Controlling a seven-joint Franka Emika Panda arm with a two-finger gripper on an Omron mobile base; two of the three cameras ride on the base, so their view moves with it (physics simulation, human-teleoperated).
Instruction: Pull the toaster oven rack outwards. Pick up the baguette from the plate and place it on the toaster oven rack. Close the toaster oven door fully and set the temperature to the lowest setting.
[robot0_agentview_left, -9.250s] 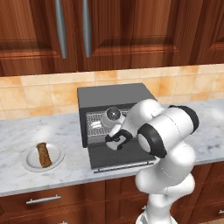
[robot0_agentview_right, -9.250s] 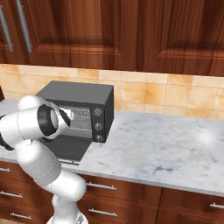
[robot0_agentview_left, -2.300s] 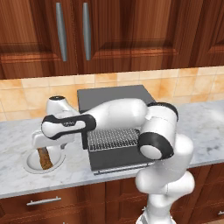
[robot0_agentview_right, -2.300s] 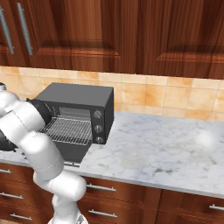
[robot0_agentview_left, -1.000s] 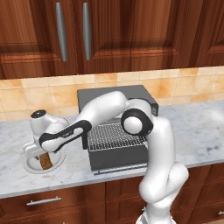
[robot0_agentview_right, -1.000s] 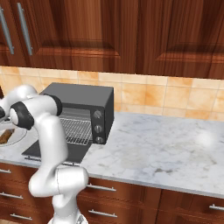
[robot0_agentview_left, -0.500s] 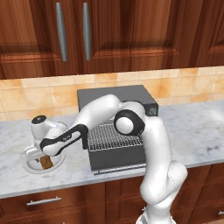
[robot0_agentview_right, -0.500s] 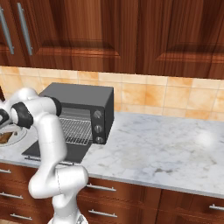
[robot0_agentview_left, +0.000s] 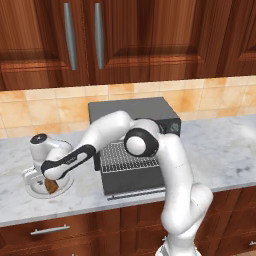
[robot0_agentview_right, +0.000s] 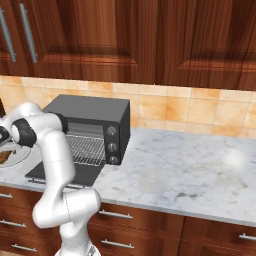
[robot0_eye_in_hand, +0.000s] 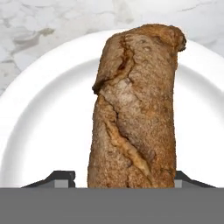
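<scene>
While on plate (robot0_eye_in_hand: 39, 113) | baguette (robot0_eye_in_hand: 135, 109) between gripper (robot0_eye_in_hand: 118, 177) fingertips

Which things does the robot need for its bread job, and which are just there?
For the job: baguette, plate, toaster oven, rack, oven door, tool.
Just there: wooden cabinets, marble counter, tiled wall.

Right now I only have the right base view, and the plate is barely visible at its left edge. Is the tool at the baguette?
Observer: Yes. In the hand view, the baguette stands between the tool's fingertips.
Operator: Gripped?
Observer: Not quite. A sliver of plate shows between one fingertip and the crust.
Operator: Is the plate clear of the oven?
Observer: In the left base view, it sits apart from the toaster oven door, to its left.
</scene>
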